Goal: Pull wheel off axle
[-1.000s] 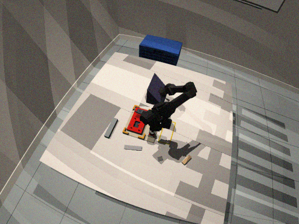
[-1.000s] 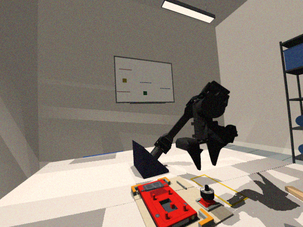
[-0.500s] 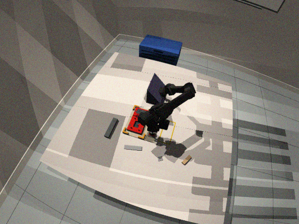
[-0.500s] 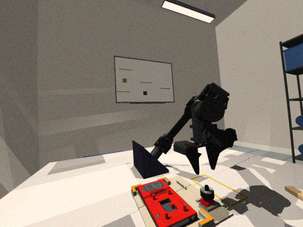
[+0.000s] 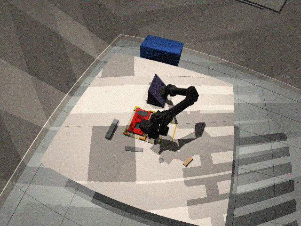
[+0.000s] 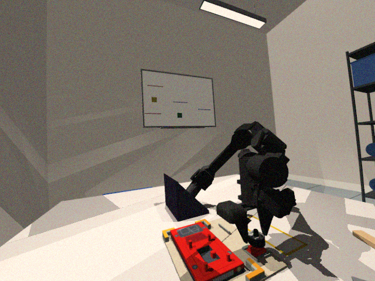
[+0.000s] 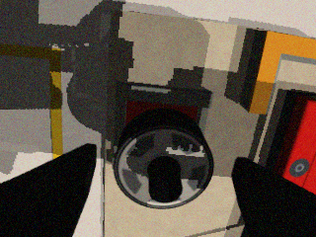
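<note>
The pincer [image 7: 161, 204] hangs spread and empty, fingers at three and nine o'clock of the wheel [image 7: 164, 166], flanking it for gripping.

table [image 5: 73, 155] carries mid-table fixture board [image 5: 136, 136], yellow marked area [image 5: 173, 132], two grey bars, wood block [image 5: 187, 161] toward near-right corner.
</note>
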Action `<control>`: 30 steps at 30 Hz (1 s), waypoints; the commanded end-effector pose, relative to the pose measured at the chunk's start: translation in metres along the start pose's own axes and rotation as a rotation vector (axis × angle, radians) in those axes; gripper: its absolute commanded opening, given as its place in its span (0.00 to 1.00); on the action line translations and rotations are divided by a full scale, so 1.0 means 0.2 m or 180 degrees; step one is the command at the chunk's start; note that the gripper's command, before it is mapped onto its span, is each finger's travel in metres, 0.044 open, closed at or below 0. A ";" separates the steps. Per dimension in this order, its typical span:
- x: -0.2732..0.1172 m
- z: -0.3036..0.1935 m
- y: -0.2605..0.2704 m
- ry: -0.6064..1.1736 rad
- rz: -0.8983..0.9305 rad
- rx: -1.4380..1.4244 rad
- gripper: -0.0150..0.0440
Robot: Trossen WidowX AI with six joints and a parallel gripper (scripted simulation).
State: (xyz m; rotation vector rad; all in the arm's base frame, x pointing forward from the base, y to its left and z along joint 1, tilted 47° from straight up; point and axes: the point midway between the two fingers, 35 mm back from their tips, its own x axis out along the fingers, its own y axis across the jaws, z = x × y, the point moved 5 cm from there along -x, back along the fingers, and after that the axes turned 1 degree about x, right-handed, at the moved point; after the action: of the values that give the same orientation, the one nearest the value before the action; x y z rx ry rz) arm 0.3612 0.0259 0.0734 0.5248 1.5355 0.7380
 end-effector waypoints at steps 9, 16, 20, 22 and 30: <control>0.00 0.00 0.00 0.0000 0.0000 0.0000 0.56; 0.00 0.00 0.00 0.0000 0.0000 0.0000 0.38; -0.01 0.00 0.00 -0.0001 0.0000 0.0000 0.25; -0.01 0.00 0.00 -0.0001 0.0000 0.0001 0.25; -0.02 0.00 0.00 -0.0003 0.0000 0.0001 0.25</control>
State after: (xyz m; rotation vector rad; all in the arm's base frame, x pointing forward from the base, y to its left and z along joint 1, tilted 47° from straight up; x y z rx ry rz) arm 0.3618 0.0237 0.0760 0.5308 1.5348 0.7363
